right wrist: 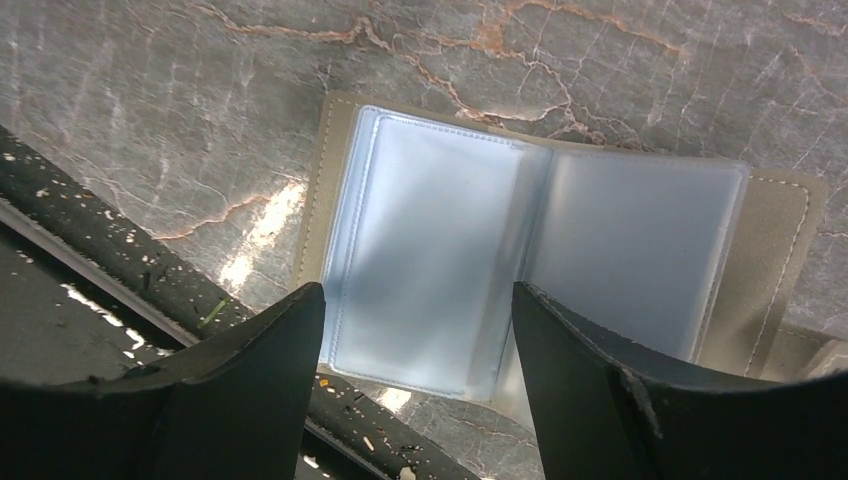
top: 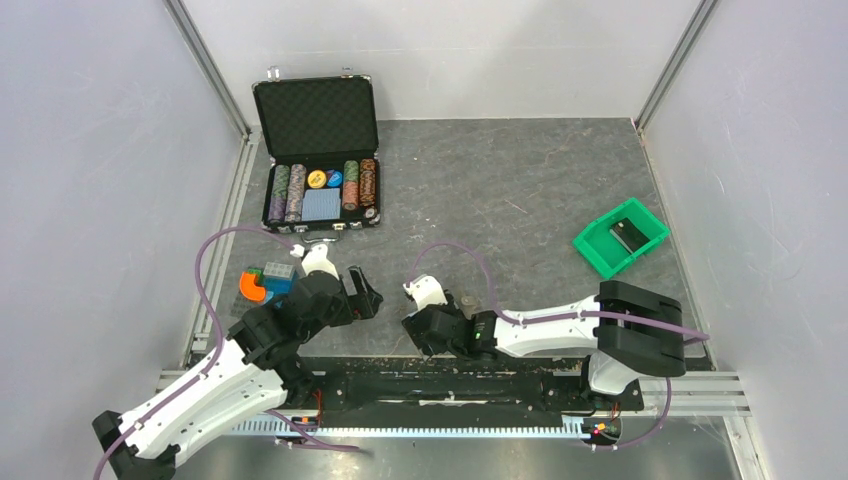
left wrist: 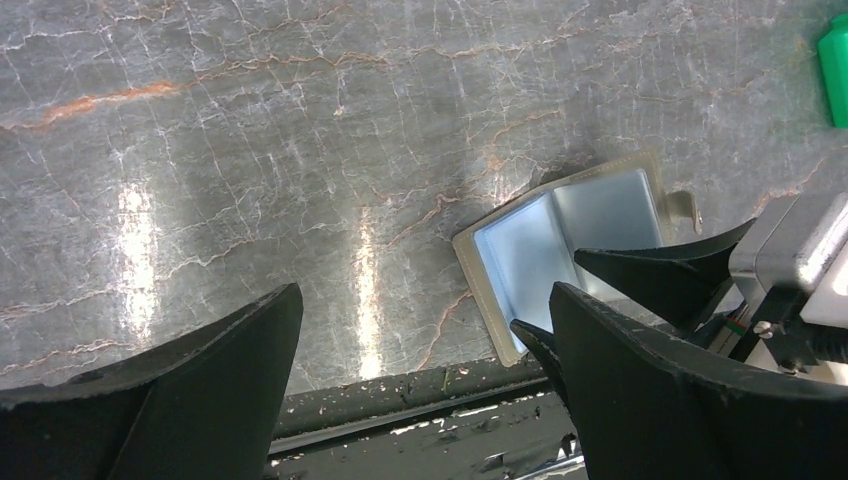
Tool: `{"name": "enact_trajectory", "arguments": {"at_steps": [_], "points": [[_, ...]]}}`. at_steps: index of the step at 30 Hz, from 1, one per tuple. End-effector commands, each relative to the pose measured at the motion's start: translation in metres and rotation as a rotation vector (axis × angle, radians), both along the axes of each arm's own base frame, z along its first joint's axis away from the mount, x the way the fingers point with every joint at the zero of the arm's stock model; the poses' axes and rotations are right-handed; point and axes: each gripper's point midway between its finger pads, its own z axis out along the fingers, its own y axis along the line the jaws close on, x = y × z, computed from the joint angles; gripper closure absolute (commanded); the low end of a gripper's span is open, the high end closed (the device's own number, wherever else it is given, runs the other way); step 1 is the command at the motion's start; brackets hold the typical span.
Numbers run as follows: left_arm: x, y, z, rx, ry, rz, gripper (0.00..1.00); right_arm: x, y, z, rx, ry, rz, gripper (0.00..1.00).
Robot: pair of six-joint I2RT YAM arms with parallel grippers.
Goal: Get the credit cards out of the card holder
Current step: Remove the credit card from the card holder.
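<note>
The card holder [right wrist: 540,260] lies spread open and flat on the table [left wrist: 200,150], close to its near edge, directly under the right tool [right wrist: 418,290] and off to the right of the left tool [left wrist: 425,300]; so the right arm is clearly the nearer one; the holder's long axis runs oblique to the near edge, with one pale-blue panel [right wrist: 430,250] toward the edge and the other panel [right wrist: 640,250] farther in; we cannot tell the credit cards apart from the sleeves that cover them, nor on which side the sleeves open; the right tool's jaws stand moderately apart and hold nothing, straddling the width of the nearer panel, one finger off each long side; whether the tips touch the holder we cannot tell; the right arm lies low along the front of the table, reaching leftward, its wrist pitched down over the holder; the left arm is folded near its base, its tool spread wide and empty above bare table, aimed toward the holder's nearer end; we judge the coming move to turn on finding a card's free edge, and the left tool looks well placed to pin the holder while the right one draws a card out.
</note>
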Motion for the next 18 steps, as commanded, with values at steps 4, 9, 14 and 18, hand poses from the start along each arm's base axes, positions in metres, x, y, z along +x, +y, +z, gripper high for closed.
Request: {"name": "enact_trajectory", "arguments": {"at_steps": [4, 9, 14, 18], "points": [[0.002, -0.016, -0.004, -0.096, 0.022, 0.014, 0.02, 0.006, 0.004, -0.002, 0.004, -0.031, -0.041, 0.3], [-0.002, -0.026, -0.015, -0.106, 0.051, -0.034, 0.09, 0.006, 0.001, 0.001, 0.047, -0.033, -0.067, 0.44], [-0.004, -0.042, -0.022, -0.115, 0.078, -0.112, 0.16, 0.007, 0.004, 0.012, 0.147, -0.031, -0.1, 0.54], [-0.006, -0.057, -0.03, -0.128, 0.116, -0.168, 0.22, 0.01, 0.002, 0.017, 0.203, -0.018, -0.135, 0.57]]}}
